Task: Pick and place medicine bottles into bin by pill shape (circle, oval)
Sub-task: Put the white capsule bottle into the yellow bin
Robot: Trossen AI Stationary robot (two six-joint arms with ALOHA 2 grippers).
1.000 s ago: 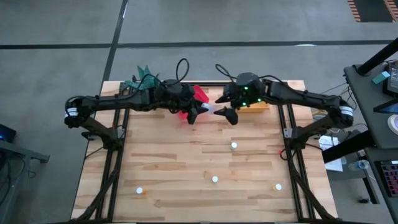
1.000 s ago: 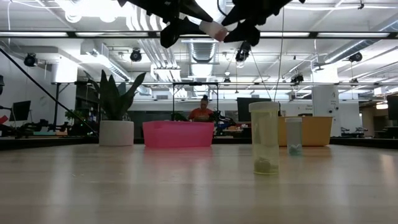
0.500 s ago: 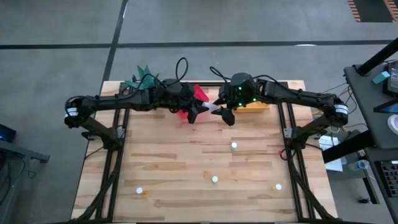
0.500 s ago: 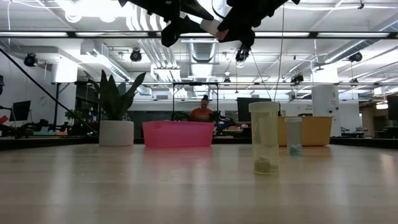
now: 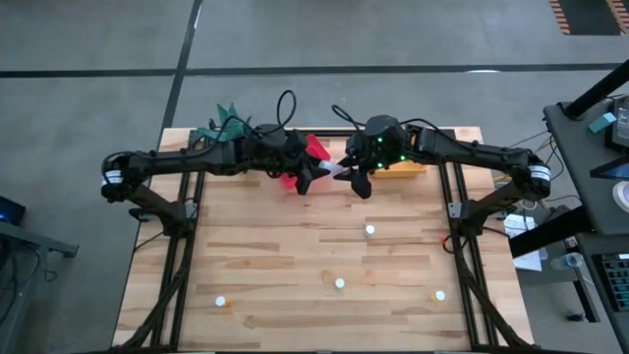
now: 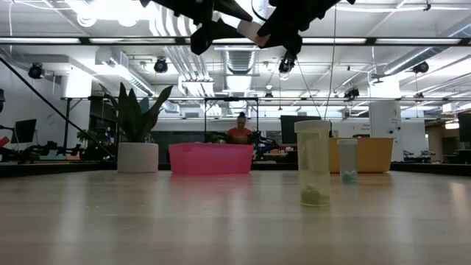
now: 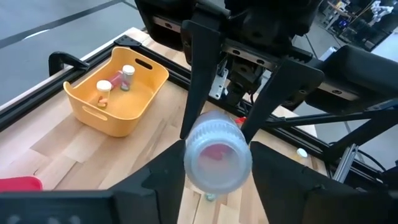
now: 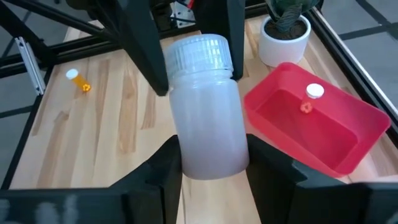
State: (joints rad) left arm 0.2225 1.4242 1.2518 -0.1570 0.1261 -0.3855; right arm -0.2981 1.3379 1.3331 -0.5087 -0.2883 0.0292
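Observation:
A white translucent medicine bottle (image 5: 337, 172) with a ribbed cap hangs high over the far middle of the table, between the red bin (image 5: 313, 147) and the yellow bin (image 5: 405, 169). My left gripper (image 5: 319, 175) comes at it from the left and my right gripper (image 5: 352, 175) from the right; the right one is shut on it, the left one is opening to let it go. In the low view the bottle (image 6: 252, 31) shows near the top, between the two hands. Several small bottles (image 5: 370, 231) stand upright on the near half of the table. My left gripper is opening its two fingers around the bottle's cap end (image 7: 217, 155). It comes from the table's left, slanting slightly down, fingers along the bottle. The bottle lies nearly level, clear of the table. My right gripper pinches the bottle's body near its base (image 8: 211, 149) between its two fingers (image 8: 165, 168). It comes from the table's right, slanting down, fingers along the bottle, whose cap (image 8: 198, 53) points away toward the other hand.
The yellow bin (image 7: 118, 93) holds a few bottles; the red bin (image 8: 311, 118) holds one (image 8: 313, 93). A potted plant (image 5: 228, 123) stands at the far left corner. Loose bottles (image 5: 339, 283) (image 5: 439, 294) (image 5: 221, 301) stand toward the near edge, with bare wood between them.
My right gripper has moved a little toward the table's left, up to the bottle that my left gripper held, and has shut its fingers on the bottle's body. The bottle has stayed where it was, level and high.

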